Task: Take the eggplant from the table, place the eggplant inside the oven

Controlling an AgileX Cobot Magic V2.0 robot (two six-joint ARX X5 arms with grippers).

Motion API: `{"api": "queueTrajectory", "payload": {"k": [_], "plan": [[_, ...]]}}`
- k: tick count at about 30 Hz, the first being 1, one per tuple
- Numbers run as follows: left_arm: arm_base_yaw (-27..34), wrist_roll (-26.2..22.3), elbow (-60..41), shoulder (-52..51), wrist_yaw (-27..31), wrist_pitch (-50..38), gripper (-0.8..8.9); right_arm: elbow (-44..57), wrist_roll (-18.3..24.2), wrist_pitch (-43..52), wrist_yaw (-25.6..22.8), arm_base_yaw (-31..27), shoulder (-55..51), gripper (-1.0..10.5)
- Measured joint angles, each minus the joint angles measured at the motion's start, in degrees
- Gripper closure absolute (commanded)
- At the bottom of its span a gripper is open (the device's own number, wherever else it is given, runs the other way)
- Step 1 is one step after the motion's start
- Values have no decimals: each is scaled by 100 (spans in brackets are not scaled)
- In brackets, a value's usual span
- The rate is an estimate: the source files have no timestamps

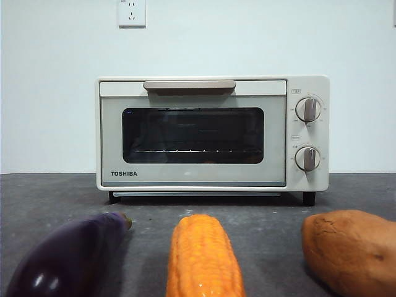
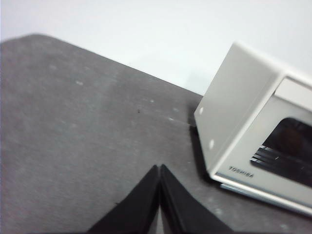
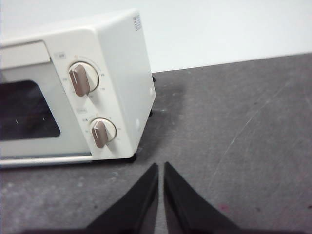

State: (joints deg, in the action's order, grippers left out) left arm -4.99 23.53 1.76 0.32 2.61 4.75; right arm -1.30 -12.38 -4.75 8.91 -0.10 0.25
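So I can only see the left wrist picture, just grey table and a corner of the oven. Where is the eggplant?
Observer: The eggplant lies on the table in front of the oven, at the left of the front view.
Operator: Is anything next to it?
Observer: Yes, an orange corn cob beside it, then a brown sweet potato.
Operator: Is the oven door open?
Observer: No, the door is closed, its handle up at the top.
Operator: What's the other arm doing?
Observer: The right end effector is shut, holding nothing, near the oven's knobs.
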Motion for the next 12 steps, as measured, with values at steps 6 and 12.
{"api": "queueTrajectory", "payload": {"k": [6,12], "plan": [[0,459,11,0,-350,317,808,-245,-625,-223,-4,0,2,943],[0,577,463,162,-446,994,807,-715,-887,-719,-11,0,83,943]]}}
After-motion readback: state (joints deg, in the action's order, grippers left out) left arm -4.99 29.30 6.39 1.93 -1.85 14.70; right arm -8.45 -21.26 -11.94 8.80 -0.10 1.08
